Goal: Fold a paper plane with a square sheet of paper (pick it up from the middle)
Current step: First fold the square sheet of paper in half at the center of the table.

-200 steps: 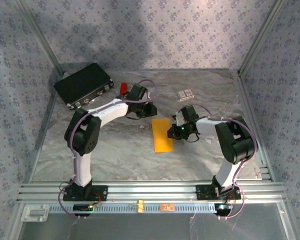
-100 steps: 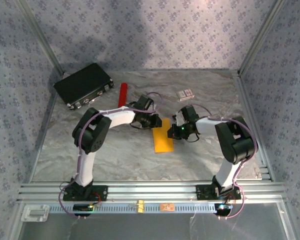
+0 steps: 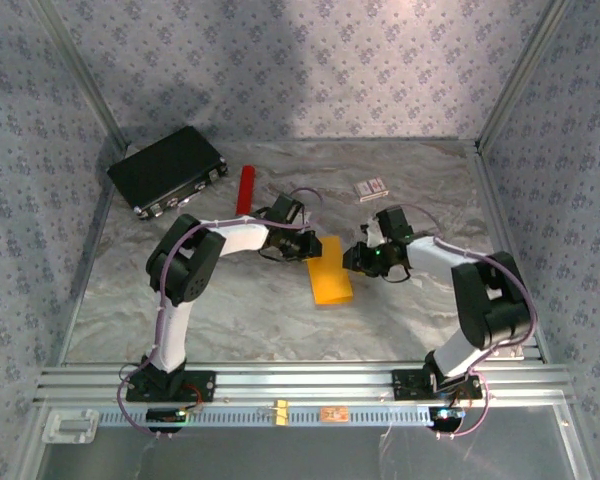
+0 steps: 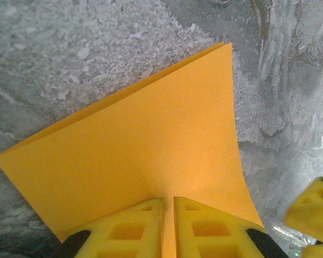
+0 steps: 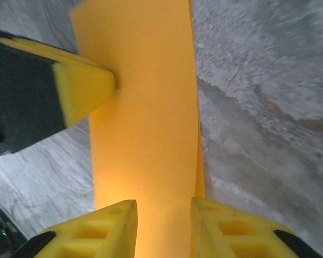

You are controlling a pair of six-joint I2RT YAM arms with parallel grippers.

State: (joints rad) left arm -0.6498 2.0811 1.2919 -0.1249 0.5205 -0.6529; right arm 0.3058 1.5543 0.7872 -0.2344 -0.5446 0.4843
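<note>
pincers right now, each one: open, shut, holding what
left pincer: shut on the sheet of paper.
right pincer: open, straddling the paper, not clamped.

The setting is a purpose-built robotics test cell of laboratory type, not a domestic or commercial room. The work area is a boxed enclosure. Its back and side walls (image 3: 300, 70) are covered in one repeating floral-print material and framed by bare aluminium corner posts (image 3: 80, 78). The table top (image 3: 250, 310) carries a marble-pattern covering. Slotted aluminium rails (image 3: 300, 380) run along its near edge. Two robot arms, left (image 3: 175, 270) and right (image 3: 485, 300), are bolted to the rails side by side, with exposed purple cabling (image 3: 307, 193). Loose items are few and prop-like: a black hard case (image 3: 167, 170), a red cylinder (image 3: 246, 188) and a small white-and-red box (image 3: 372, 188).
</note>
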